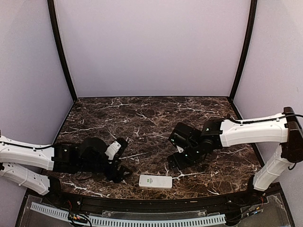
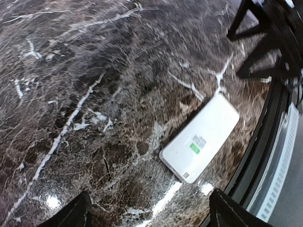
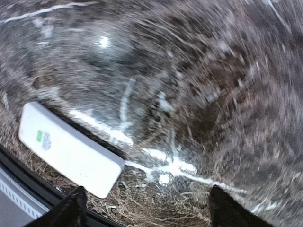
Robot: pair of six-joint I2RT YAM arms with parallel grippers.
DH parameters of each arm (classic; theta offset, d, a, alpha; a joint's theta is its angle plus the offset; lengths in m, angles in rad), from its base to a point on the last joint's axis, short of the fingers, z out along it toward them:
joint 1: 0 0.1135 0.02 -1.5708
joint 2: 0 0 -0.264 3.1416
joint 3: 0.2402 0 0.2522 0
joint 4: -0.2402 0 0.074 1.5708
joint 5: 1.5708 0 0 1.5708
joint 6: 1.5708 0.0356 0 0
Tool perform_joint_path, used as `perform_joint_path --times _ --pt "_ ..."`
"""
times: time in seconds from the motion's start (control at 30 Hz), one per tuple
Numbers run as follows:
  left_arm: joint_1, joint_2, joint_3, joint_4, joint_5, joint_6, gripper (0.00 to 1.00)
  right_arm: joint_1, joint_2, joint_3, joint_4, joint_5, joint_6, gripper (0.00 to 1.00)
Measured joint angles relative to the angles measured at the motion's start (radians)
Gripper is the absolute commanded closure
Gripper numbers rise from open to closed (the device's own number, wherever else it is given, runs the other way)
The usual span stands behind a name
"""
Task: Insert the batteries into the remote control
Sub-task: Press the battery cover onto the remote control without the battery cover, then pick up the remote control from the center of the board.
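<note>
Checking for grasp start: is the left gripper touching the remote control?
Apart. The left wrist view shows bare marble between the left gripper and the remote control.

Open marble point(image 1: 147, 142) between left gripper point(image 1: 124, 157) and right gripper point(image 1: 172, 150); remote control point(image 1: 155, 181) close to front rail point(image 1: 142, 199), seemingly unobstructed above.

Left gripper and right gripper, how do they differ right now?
The left gripper sits left of the remote; the right gripper sits behind the remote's right end. The left one points right, the right one points left. Both are open, empty and near the remote.
</note>
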State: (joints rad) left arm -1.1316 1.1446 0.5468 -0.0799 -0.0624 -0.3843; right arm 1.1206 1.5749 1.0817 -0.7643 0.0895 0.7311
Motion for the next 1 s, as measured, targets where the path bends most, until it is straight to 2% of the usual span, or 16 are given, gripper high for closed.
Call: perform_joint_path --times 0.1,0.2,0.37,0.5,0.67,1.0 --pt "0.000 -0.105 -0.013 -0.024 -0.064 -0.003 0.05 0.048 -0.028 0.019 0.086 0.000 -0.218 0.01" --pt "0.000 -0.177 -0.035 -0.058 -0.113 -0.004 0.05 0.107 -0.011 0.054 0.160 -0.072 -0.451 0.08" --pt "0.000 -0.186 -0.037 -0.097 -0.166 -0.004 0.04 0.147 0.193 0.250 0.175 -0.138 -0.720 0.05" --pt "0.000 -0.178 -0.037 -0.124 -0.189 -0.003 0.04 0.150 0.323 0.308 0.172 -0.141 -0.813 0.04" --pt "0.000 -0.179 -0.035 -0.133 -0.195 0.000 0.05 0.150 0.394 0.312 0.153 -0.137 -0.846 0.07" --pt "0.000 -0.298 -0.040 -0.140 -0.217 0.008 0.05 0.150 0.475 0.351 0.142 -0.124 -0.869 0.42"
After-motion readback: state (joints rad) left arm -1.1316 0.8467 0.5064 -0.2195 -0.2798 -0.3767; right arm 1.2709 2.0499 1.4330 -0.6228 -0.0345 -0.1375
